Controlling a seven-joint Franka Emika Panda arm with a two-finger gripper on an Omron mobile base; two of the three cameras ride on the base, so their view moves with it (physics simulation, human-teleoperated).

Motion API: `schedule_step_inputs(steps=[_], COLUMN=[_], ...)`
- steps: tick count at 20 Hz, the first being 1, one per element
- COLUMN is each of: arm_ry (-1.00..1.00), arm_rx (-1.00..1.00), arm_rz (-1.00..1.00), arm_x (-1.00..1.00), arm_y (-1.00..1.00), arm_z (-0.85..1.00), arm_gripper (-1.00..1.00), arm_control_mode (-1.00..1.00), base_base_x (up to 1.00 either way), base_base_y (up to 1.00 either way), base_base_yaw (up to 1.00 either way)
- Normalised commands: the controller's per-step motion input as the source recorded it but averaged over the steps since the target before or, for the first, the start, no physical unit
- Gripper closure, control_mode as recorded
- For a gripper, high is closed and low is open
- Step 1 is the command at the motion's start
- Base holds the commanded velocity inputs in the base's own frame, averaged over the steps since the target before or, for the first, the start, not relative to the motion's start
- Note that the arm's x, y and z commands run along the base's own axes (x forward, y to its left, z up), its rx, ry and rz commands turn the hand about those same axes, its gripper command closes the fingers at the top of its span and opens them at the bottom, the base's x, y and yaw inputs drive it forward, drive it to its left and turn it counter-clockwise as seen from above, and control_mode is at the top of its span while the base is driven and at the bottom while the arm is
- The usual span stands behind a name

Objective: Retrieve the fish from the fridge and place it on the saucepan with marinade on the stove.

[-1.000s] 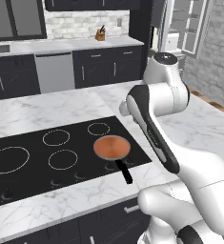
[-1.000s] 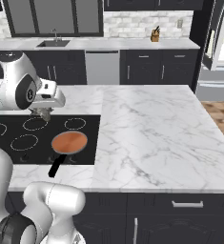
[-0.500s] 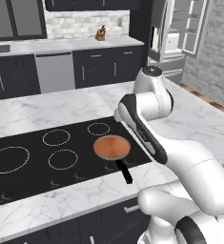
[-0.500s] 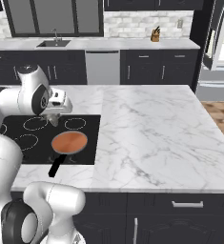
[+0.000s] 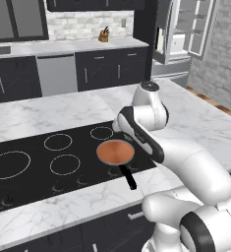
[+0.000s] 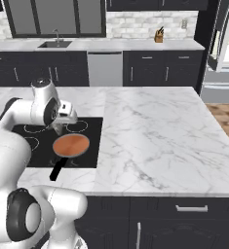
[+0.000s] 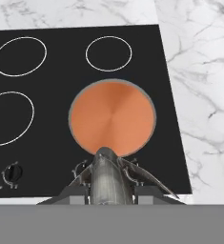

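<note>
White-veined marble covers the island bench (image 5: 33,115) in the left base view, with the flat black glass stove (image 5: 48,167) set into it and marked with white burner rings; the small round saucepan (image 5: 116,152) sits on the stove near its right edge, its inside filled by the flat orange-red marinade (image 5: 115,151) and its straight black handle pointing toward the front edge of the bench. The white arm bends over the pan from the right. Behind, past dark cabinets, the tall grey steel fridge (image 5: 178,39) stands at the back right with its doors swung open onto white shelves. From the right base view the same bench (image 6: 155,131) runs broad and bare to the right, the stove (image 6: 38,141) lies at its left part, and the saucepan (image 6: 71,145) rests near the stove's right edge, the arm's hand hanging just behind it. Looking down the hand view, the fingers (image 7: 106,177) are pinching the small pale silvery-grey fish (image 7: 108,176), which points toward the marinade (image 7: 112,118) and overlaps the pan's near rim; whether it touches the pan I cannot tell.
</note>
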Motion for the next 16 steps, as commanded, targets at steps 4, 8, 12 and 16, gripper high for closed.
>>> schedule_step_inputs(steps=[4, 8, 12, 16], arm_ry=[-0.05, -0.03, -0.08, -0.07], arm_rx=[0.17, 0.01, 0.0, 0.0], arm_rz=[0.0, 0.0, 0.0, 0.0], arm_x=[0.07, 0.11, 0.21, 0.34], arm_y=[0.0, 0.0, 0.04, 0.11], arm_z=[-0.42, -0.25, -0.42, -0.38], arm_gripper=[1.0, 1.0, 1.0, 1.0], arm_control_mode=[-1.0, -1.0, -1.0, -1.0], base_base_x=[0.0, 0.0, 0.0, 0.0], base_base_y=[0.0, 0.0, 0.0, 0.0], base_base_yaw=[0.0, 0.0, 0.0, 0.0])
